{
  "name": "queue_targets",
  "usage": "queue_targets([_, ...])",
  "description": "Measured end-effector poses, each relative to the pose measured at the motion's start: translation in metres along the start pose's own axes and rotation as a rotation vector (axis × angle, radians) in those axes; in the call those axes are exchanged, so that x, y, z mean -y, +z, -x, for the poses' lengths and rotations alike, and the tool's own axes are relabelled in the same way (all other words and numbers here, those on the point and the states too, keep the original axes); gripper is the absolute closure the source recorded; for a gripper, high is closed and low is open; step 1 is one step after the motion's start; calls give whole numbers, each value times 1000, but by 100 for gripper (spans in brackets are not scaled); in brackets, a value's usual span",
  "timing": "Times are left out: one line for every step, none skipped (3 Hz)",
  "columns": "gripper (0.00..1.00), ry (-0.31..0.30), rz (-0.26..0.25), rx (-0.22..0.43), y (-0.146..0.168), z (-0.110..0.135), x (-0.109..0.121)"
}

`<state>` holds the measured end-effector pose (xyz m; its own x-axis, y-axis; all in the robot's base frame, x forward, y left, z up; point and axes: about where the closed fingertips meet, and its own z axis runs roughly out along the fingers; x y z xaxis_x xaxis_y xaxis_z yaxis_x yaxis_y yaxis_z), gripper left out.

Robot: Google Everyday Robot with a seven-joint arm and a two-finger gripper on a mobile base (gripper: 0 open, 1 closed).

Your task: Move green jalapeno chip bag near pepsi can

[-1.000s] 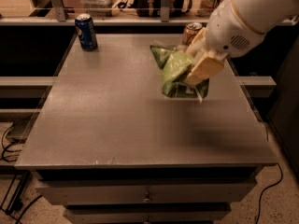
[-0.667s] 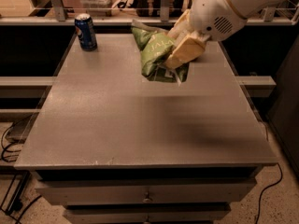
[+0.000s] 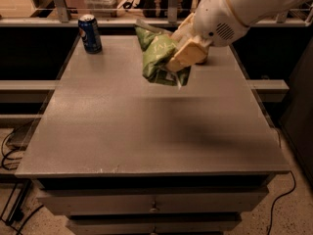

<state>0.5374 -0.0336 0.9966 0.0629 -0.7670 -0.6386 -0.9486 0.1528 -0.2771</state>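
The green jalapeno chip bag (image 3: pixel 157 57) hangs crumpled in the air above the far middle of the grey table (image 3: pixel 146 126). My gripper (image 3: pixel 180 57) comes in from the upper right and is shut on the bag's right side. The pepsi can (image 3: pixel 90 33), blue with a silver top, stands upright at the table's far left corner, well to the left of the bag.
A shelf with a glass rail (image 3: pixel 146 4) runs behind the table. A lower ledge (image 3: pixel 274 85) sticks out on the right. Drawers (image 3: pixel 151 202) sit under the table front. Cables (image 3: pixel 12 146) lie on the floor at left.
My gripper has carried the bag leftward and toward the far side of the table, closer to the pepsi can. The tan can seen behind my arm earlier is now hidden.
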Motion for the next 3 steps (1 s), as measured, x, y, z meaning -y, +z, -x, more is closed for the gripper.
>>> queue_targets([100, 51, -35, 150, 46, 10, 28])
queue_targets([100, 96, -54, 277, 93, 24, 62])
queue_targets([100, 145, -84, 324, 131, 29, 92])
